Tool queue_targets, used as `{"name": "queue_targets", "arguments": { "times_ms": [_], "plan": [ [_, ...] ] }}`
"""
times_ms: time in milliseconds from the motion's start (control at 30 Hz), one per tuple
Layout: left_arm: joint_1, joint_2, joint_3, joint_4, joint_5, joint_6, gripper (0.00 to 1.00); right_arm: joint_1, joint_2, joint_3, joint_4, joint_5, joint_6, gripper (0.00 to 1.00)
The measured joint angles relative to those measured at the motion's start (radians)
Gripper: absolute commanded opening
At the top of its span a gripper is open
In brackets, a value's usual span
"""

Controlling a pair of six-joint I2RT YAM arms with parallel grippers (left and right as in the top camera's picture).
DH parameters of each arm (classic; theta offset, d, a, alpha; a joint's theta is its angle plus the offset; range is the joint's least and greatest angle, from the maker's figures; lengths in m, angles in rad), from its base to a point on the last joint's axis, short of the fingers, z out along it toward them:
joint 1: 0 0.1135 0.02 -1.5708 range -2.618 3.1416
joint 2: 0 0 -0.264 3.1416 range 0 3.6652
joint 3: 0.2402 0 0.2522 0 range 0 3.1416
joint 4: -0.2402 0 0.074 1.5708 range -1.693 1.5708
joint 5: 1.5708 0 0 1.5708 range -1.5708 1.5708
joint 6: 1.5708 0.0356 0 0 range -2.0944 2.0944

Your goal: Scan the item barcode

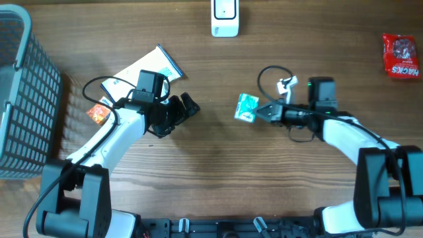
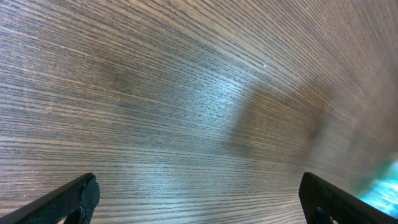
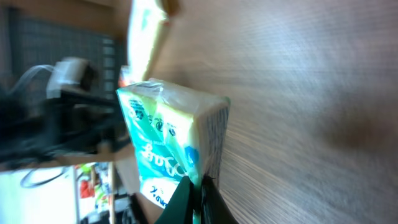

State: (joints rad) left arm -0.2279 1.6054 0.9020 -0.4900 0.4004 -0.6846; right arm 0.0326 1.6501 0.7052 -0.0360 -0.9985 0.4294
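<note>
Right end effector [image 1: 260, 112] pinches teal packet [image 1: 246, 108] edge; scanner [image 1: 225, 18] well apart.

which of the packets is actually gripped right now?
The teal packet, pinched at its edge by the fingers of the right gripper, mid-table. The red packet lies at the far right edge and the orange packet by the basket, neither gripped.

Grey mesh basket [image 1: 23, 99]; right of it, a white-and-blue flat pack [image 1: 155, 64], a small orange packet [image 1: 97, 114] nearer, a red snack bag [image 1: 400, 55] farthest.
</note>
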Motion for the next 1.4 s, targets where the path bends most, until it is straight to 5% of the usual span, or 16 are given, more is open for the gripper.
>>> {"name": "queue_targets", "arguments": {
  "times_ms": [233,600,867,1400],
  "plan": [
    [0.000,0.000,0.000,0.000,0.000,0.000,1.00,-0.110,0.000,0.000,0.274,-0.444,-0.083,0.04],
    [0.000,0.000,0.000,0.000,0.000,0.000,1.00,-0.110,0.000,-0.002,0.756,-0.561,0.364,0.04],
    [0.000,0.000,0.000,0.000,0.000,0.000,1.00,-0.110,0.000,-0.002,0.792,-0.561,0.487,0.04],
    [0.000,0.000,0.000,0.000,0.000,0.000,1.00,-0.110,0.000,-0.002,0.805,-0.561,0.490,0.04]
  ]
}}
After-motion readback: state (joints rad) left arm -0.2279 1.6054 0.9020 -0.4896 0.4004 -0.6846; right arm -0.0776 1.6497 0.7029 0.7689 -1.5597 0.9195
